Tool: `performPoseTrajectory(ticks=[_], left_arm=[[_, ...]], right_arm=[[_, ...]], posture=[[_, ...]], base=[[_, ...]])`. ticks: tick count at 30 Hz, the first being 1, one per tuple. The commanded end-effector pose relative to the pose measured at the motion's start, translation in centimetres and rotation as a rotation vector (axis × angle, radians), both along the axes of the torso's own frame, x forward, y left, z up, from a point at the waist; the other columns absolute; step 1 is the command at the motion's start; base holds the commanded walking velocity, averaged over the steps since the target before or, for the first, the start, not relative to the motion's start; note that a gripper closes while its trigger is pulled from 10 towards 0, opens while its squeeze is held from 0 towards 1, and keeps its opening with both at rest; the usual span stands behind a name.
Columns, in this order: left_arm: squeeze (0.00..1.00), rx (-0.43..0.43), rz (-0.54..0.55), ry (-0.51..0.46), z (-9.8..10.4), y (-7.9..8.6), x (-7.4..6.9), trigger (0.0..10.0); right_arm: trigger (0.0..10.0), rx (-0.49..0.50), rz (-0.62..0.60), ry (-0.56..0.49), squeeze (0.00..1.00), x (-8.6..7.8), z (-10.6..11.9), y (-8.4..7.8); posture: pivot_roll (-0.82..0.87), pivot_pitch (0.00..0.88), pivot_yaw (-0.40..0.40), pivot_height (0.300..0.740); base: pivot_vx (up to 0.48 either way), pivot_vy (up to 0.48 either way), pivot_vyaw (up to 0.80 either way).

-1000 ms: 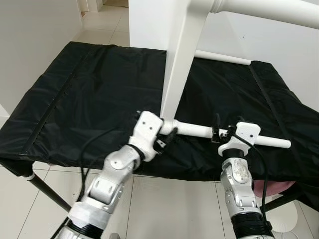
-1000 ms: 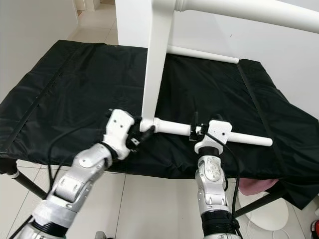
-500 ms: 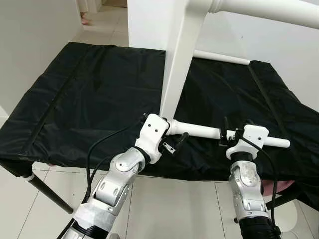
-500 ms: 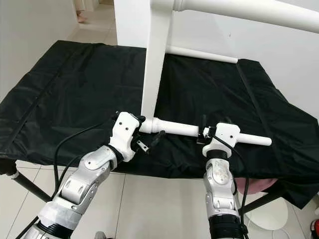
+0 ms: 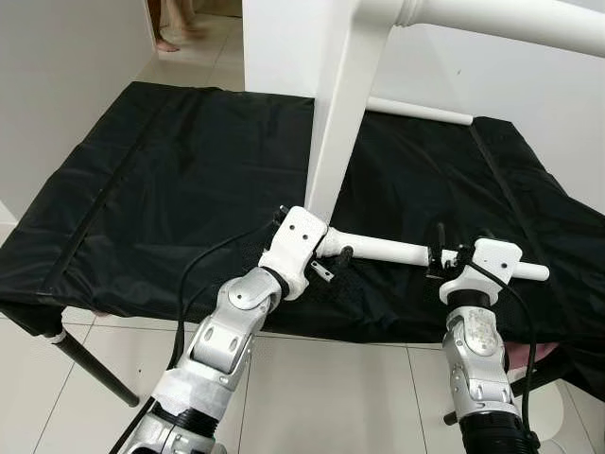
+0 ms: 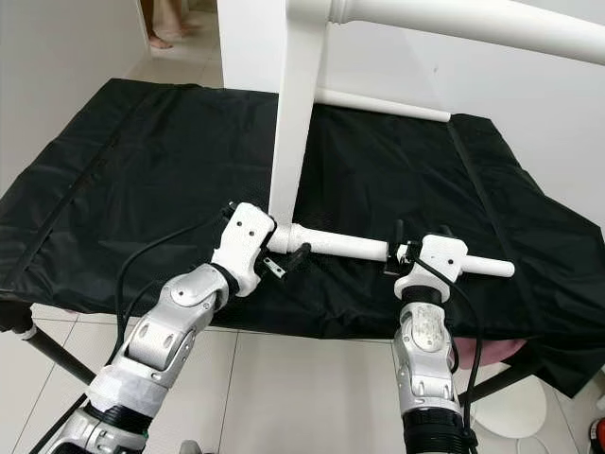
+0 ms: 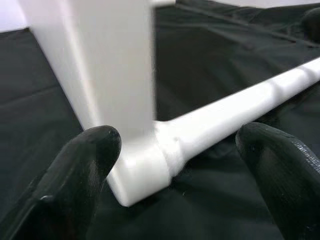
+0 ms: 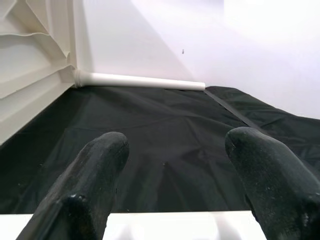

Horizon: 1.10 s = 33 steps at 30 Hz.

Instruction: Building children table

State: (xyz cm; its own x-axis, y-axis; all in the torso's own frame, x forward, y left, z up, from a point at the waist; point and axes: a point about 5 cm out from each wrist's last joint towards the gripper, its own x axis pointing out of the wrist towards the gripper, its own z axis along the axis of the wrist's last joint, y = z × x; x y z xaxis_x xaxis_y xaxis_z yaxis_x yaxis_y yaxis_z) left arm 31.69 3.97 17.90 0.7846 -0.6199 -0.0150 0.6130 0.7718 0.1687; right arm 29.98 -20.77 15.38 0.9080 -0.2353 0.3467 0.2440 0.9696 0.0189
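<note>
Both end effectors (image 5: 326,268) (image 5: 451,262) apparently agape — at white table leg (image 5: 388,251).

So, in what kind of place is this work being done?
Probably a room in a home, used as an assembly spot: white floor tiles, plain white walls, and a black cloth-covered work surface holding the white children's table being built.

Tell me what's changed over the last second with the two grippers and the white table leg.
Both grippers slid toward the robot's right along the near table leg. The left gripper went from the joint at the tabletop onto the leg's start. The right gripper moved closer to the leg's free end. Both now sit open at the leg. The table, the far leg and the black cloth stayed put.
</note>
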Motion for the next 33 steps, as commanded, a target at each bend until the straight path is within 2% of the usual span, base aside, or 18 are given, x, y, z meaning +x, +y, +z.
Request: performPoseTrajectory(ticks=[1, 3, 9, 15, 17, 26, 33], left_arm=[[0.00, -0.004, 0.330, -0.043, 0.6, 1.3, 1.4, 10.0], [0.00, -0.004, 0.330, -0.043, 0.6, 1.3, 1.4, 10.0], [0.00, -0.008, 0.370, -0.093, 2.7, 1.2, 2.9, 10.0], [0.00, -0.017, 0.372, -0.100, 3.0, 1.1, 3.1, 10.0], [0.00, -0.050, 0.361, -0.111, 4.1, 0.5, 3.6, 10.0], [0.00, -0.079, 0.337, -0.131, 5.5, -0.5, 3.8, 10.0], [0.00, -0.140, 0.263, -0.113, 6.7, -2.8, 3.6, 10.0]], right_arm=[[10.0, 0.001, -0.009, 0.021, 0.00, 0.1, -0.3, -0.1], [10.0, 0.001, -0.009, 0.021, 0.00, 0.1, -0.3, -0.1], [10.0, 0.007, -0.009, 0.015, 0.00, 0.4, -0.2, 0.0], [10.0, 0.009, -0.014, 0.013, 0.00, 0.4, -0.1, 0.0], [10.0, 0.011, -0.020, 0.011, 0.00, 0.6, -0.1, -0.1], [10.0, 0.012, -0.020, 0.010, 0.00, 0.7, 0.0, -0.1], [10.0, 0.013, -0.023, 0.004, 0.00, 0.9, 0.3, -0.1]], posture=[[0.08, 0.043, -0.060, 0.740], [0.08, 0.043, -0.060, 0.740], [0.08, 0.030, -0.055, 0.740], [0.08, 0.030, -0.053, 0.740], [0.08, 0.038, -0.060, 0.740], [0.08, 0.051, -0.066, 0.740], [0.08, 0.073, -0.062, 0.740]], base=[[0.000, 0.000, 0.00], [0.000, 0.000, 0.00], [0.000, 0.000, 0.00], [0.000, 0.000, 0.00], [0.000, 0.000, 0.00], [0.000, 0.000, 0.00], [0.000, 0.000, 0.00]])
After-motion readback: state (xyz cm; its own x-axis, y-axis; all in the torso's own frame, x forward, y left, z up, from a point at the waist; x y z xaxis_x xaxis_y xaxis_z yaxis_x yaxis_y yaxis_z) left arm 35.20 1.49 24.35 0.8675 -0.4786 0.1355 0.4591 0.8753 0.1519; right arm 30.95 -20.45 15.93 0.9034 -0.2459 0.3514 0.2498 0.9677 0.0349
